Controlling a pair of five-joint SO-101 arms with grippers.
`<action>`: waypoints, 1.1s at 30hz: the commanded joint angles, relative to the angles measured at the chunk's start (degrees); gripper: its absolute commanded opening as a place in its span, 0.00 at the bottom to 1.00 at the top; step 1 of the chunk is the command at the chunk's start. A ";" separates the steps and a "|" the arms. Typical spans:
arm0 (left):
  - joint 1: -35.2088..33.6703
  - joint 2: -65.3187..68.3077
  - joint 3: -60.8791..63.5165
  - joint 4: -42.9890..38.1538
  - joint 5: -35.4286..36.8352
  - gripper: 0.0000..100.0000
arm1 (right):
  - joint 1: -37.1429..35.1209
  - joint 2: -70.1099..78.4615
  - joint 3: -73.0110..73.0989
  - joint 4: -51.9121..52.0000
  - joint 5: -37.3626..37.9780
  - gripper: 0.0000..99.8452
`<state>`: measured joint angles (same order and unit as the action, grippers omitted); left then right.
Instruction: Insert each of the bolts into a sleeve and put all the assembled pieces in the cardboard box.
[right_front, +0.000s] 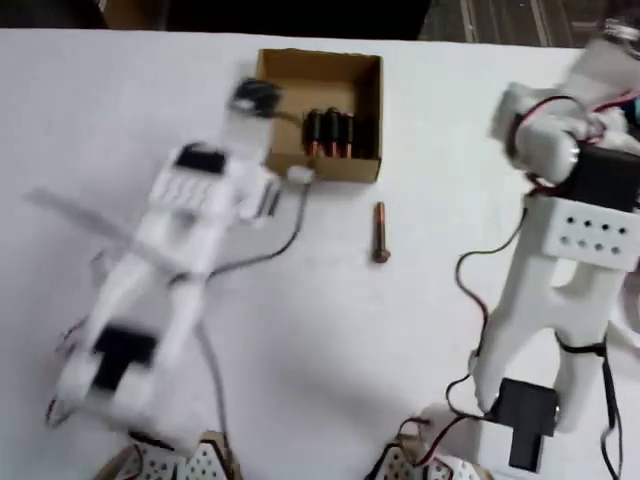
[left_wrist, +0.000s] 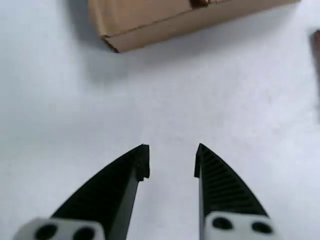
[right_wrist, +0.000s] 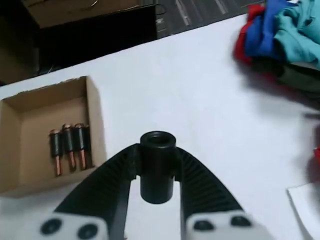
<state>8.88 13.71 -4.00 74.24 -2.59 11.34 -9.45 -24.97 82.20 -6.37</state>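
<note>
There's the right gripper (right_wrist: 156, 152), its two black jaws pinched on the sides of a black cylindrical metal sleeve (right_wrist: 157, 172). The sleeve is upright, open bore facing up, over the white table (right_wrist: 210, 100). Across the way, the left gripper (left_wrist: 171, 160) is spread, a plain gap between its tips and nothing in them. It hangs over bare table near a corner of the brown cardboard box (left_wrist: 150, 25). Inside the box, three assembled sleeve-and-bolt pieces (right_front: 330, 133) lie side by side against one wall. One loose copper-coloured bolt (right_front: 380, 232) lies on the table just outside the box, between the two arms. A heap of red, blue and green cloth (right_wrist: 280, 30) sits at the table's far edge.
</note>
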 joint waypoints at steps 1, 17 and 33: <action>6.42 17.58 -34.95 18.90 6.42 0.17 | 4.00 -3.12 0.26 -2.68 -1.23 0.02; 18.99 52.57 -80.31 23.12 23.65 0.18 | 8.13 -3.12 0.35 -3.91 -4.66 0.02; 23.38 54.51 -79.60 19.60 23.74 0.17 | 8.04 -3.12 0.35 -4.70 -4.66 0.02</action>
<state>31.30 68.57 -82.51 94.29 20.88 18.99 -9.54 -24.26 78.86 -10.77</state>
